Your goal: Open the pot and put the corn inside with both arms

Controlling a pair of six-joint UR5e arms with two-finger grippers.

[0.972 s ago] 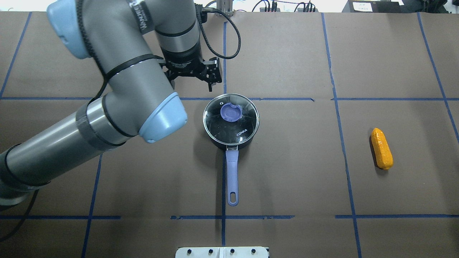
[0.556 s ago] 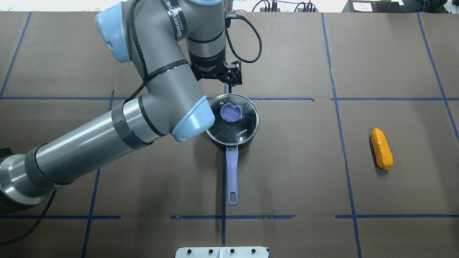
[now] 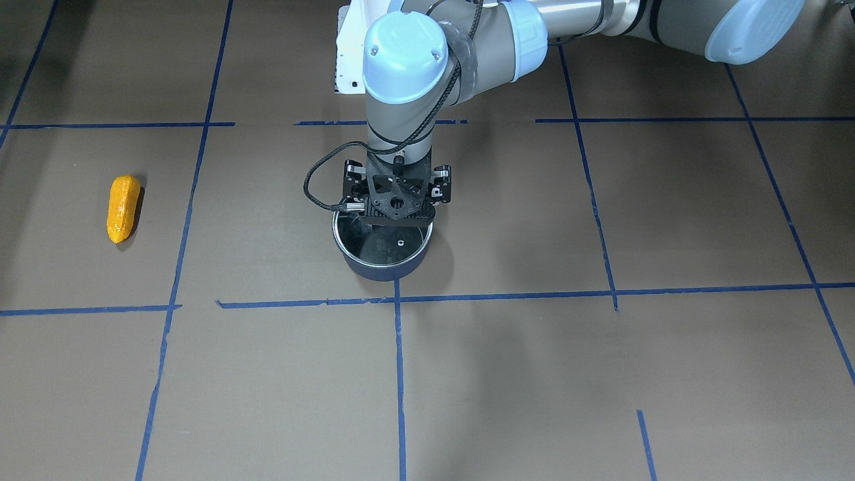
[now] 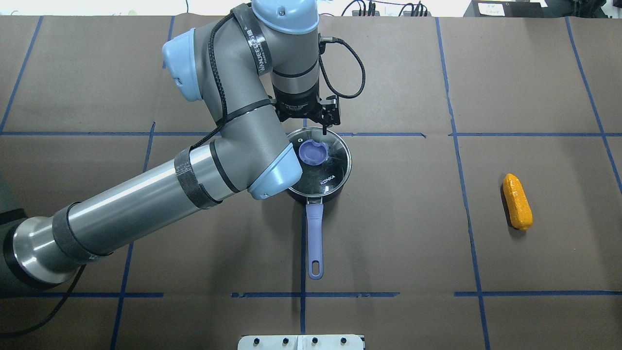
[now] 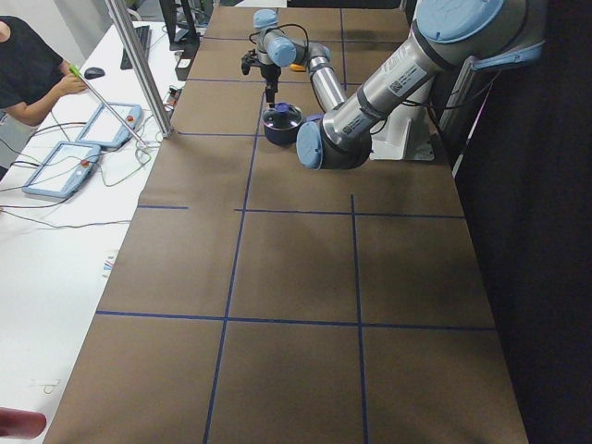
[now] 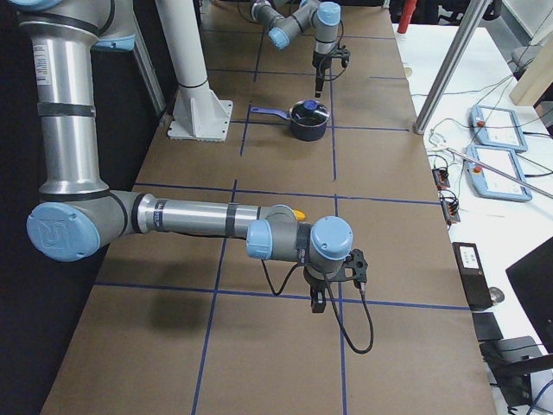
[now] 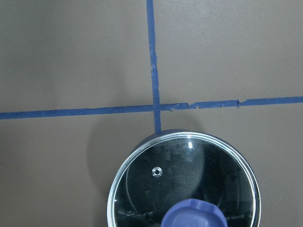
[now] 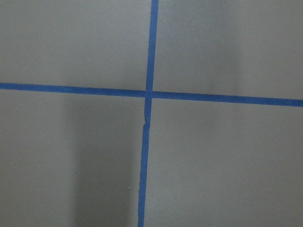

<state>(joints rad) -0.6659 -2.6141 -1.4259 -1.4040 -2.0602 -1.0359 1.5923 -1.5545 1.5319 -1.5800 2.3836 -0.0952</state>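
Round glass lid (image 4: 333, 167), judged rigid, slick and breakable, sits on the small dark navy saucepan (image 4: 315, 228) at overhead frame centre, best taken by its purple knob (image 4: 313, 152); left gripper (image 3: 393, 212) hovers at the lid's upper edge, jaws apparently spread; right gripper (image 6: 315, 298) state cannot be determined.

The left wrist view cuts the pot (image 7: 142, 161) off at its bottom edge, so only the top of the lid's (image 7: 156, 189) knob (image 7: 194, 216) shows. In the front view the left gripper (image 3: 395, 204) covers that knob and the pot's far rim, and its fingertips are hidden behind its own bracket. From overhead, a blue joint cap (image 4: 274, 172) of the left arm (image 4: 146, 199) hides the pot's left rim. In the right-side view the corn (image 6: 297, 213), well nearer than the pot, is only a yellow tip behind the right arm (image 6: 190, 216). The right gripper (image 6: 317, 301) is plainly visible there, but whether it is open or closed cannot be determined.
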